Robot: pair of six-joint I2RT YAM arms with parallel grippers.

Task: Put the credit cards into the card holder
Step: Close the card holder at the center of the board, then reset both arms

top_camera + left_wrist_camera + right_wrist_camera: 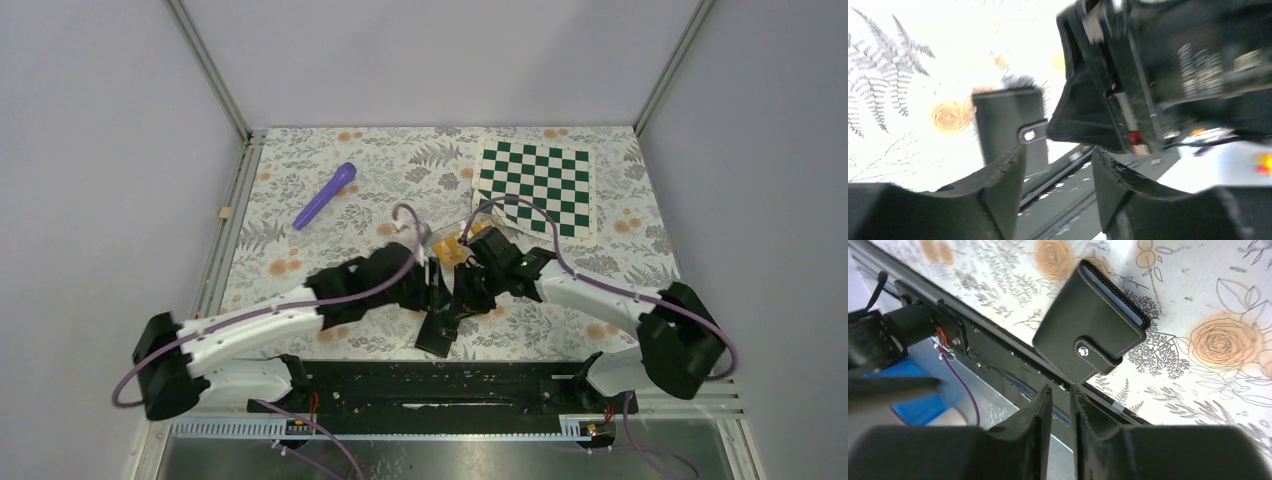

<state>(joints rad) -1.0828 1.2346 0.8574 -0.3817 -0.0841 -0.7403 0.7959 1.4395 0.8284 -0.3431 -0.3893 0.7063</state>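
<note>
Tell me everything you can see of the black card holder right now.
The card holder is a small black wallet, leather-like, with pale stitching along its edges. It is folded shut, its strap with a silver snap lying over the front. It lies flat on the flowered table cover, its near end reaching the black rail. The left gripper and right gripper hover close, neither holding it.

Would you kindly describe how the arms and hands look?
The left arm and right arm have white links, black joints and a purple cable each; the right carries a green light. The left hand and right hand are black, with wedge-shaped fingers.
</note>
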